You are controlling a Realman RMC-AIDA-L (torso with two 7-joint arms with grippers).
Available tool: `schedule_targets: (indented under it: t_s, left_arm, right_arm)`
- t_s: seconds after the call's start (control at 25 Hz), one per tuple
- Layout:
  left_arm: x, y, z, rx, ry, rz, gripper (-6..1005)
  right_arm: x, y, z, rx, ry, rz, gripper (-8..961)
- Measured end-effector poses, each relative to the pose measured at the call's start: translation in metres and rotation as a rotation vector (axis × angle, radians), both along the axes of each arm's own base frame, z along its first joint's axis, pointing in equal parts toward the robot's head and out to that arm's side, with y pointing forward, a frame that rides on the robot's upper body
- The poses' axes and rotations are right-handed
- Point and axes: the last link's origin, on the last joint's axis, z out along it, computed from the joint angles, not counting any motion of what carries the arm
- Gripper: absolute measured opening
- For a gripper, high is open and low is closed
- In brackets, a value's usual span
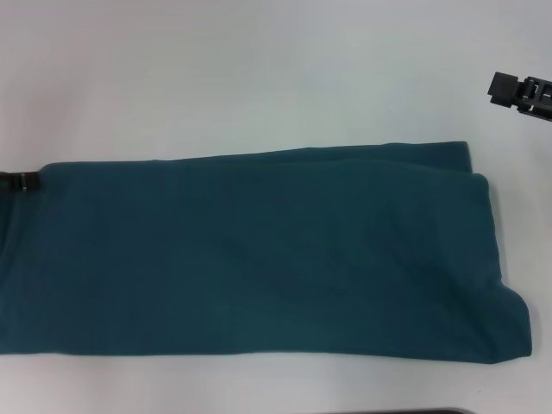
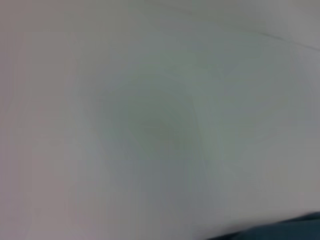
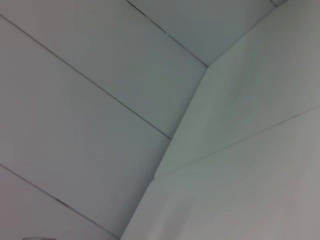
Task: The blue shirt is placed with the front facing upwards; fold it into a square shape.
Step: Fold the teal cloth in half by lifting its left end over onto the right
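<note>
The blue shirt (image 1: 259,259) lies flat on the white table (image 1: 259,78) as a long band running left to right, plain teal side up, with no print showing. Its right end is a rounded fold, with a second layer's edge along the far side. My left gripper (image 1: 17,181) shows only as a small black part at the picture's left edge, at the shirt's far left corner. My right gripper (image 1: 521,90) hovers over bare table beyond the shirt's far right corner, apart from the cloth. A sliver of the blue shirt (image 2: 280,231) shows in the left wrist view.
White table surrounds the shirt on the far side and at the right. The right wrist view shows only white panels (image 3: 100,110) with thin seams. A dark edge (image 1: 405,411) runs along the near side of the head view.
</note>
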Motion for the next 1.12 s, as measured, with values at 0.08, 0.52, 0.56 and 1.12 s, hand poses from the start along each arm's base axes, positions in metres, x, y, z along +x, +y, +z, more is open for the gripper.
schedule_targets:
  t_s: [0.08,0.52,0.56,1.12]
  left_arm:
    - [0.000,0.000,-0.001,-0.009,0.005,-0.001,930]
    - [0.002,-0.005,0.000,-0.044,-0.005,-0.008,927]
    - [0.002,-0.006,0.000,-0.047,-0.006,-0.009,927]
    - [0.002,0.004,0.008,0.001,0.035,-0.018,924]
  right_arm:
    - [0.000,0.000,0.000,0.000,0.000,0.000,607]
    - [0.001,0.000,0.001,0.000,-0.001,-0.001,606]
    - [0.000,-0.001,0.001,0.000,0.000,-0.001,606]
    - [0.000,0.000,0.000,-0.002,0.002,0.000,606]
